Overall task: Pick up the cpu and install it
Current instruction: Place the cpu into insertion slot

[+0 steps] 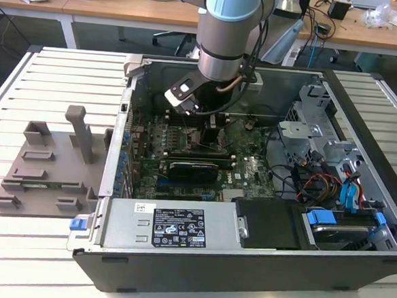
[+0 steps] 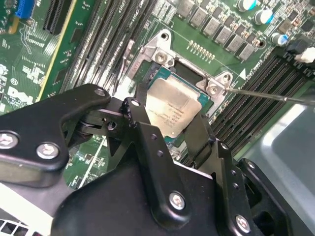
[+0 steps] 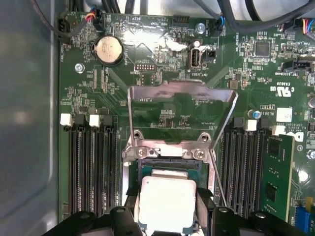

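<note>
The black jaws are clamped on two opposite edges of the cpu [image 2: 172, 110], a small flat square chip with a matt silvery-grey metal top. It is held just above the dark square socket [image 3: 162, 161]. The shiny steel load plate [image 3: 179, 87] is swung open beyond it. Long black memory slots [image 3: 91, 167] are ranged close on both sides, on the green motherboard [image 3: 83, 98] inside a grey metal computer case [image 1: 245, 268] laid on the white slatted bench [image 1: 14, 245].

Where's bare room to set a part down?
Free: white slatted table around the grey plastic fixture, at the exterior view's left of the open computer case. Crowded: inside, the black gripper holds the silvery square cpu over the socket.
</note>
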You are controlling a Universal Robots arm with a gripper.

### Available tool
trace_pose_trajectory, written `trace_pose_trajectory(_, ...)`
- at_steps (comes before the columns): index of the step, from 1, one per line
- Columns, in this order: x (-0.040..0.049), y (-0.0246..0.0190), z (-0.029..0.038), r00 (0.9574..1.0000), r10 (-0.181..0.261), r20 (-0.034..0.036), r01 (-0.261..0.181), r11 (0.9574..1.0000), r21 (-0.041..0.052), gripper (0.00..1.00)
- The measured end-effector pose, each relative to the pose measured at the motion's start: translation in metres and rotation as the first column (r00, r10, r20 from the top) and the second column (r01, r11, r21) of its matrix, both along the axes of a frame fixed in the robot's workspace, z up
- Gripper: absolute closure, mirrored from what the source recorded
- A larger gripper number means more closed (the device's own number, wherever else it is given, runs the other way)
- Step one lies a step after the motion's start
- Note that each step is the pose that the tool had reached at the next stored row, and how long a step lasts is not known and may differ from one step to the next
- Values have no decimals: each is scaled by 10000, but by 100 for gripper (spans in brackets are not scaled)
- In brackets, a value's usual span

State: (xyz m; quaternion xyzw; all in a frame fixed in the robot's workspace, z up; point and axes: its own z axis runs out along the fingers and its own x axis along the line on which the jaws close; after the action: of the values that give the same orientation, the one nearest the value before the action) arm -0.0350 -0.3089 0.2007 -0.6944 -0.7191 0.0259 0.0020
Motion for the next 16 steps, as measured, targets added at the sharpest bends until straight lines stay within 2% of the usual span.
trace_pose_trajectory(6, 1, -21, 0, 10000, 85, 0, -85, 10000, 3, 44)
trace_pose_trajectory(16, 16, -24, 1, 10000, 83, -4, -83, 10000, 8, 44)
